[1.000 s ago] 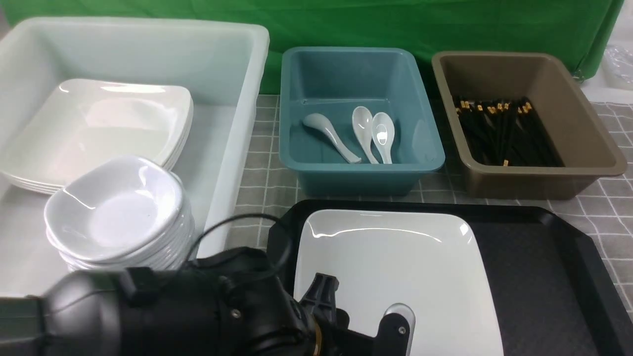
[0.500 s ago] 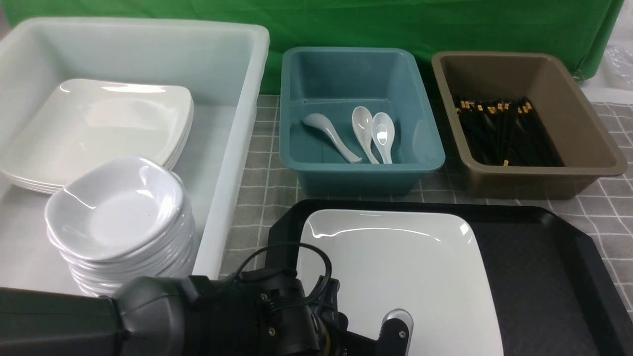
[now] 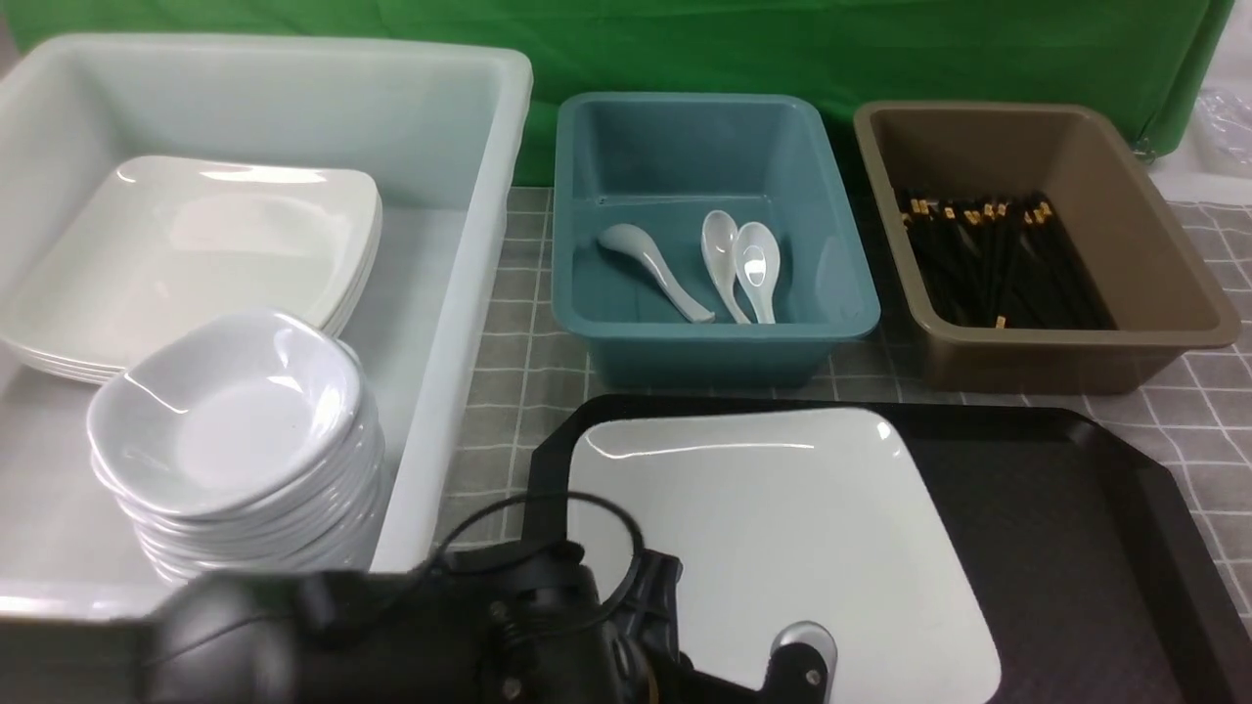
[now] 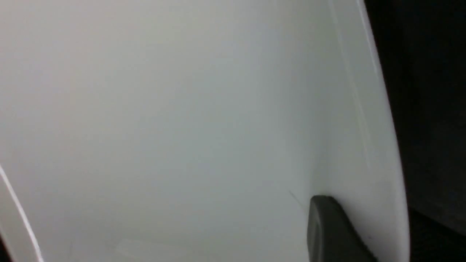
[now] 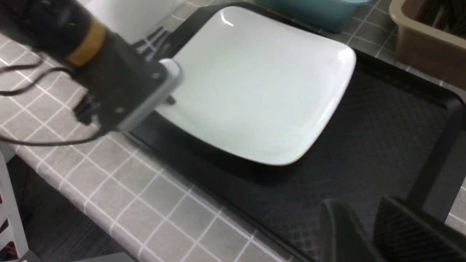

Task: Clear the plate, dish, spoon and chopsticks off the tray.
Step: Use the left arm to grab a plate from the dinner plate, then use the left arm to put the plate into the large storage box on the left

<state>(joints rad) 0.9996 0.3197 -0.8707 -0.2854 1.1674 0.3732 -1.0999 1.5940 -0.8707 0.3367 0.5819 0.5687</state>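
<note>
White plate (image 3: pixel 782 528), rim inside left tool (image 5: pixel 168 87)

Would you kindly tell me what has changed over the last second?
The left pincer was closing on the near-left edge of the plate and tilted it, shifting its far edge leftwards over the tray. The white tub, blue tub and brown tub stayed put.
</note>
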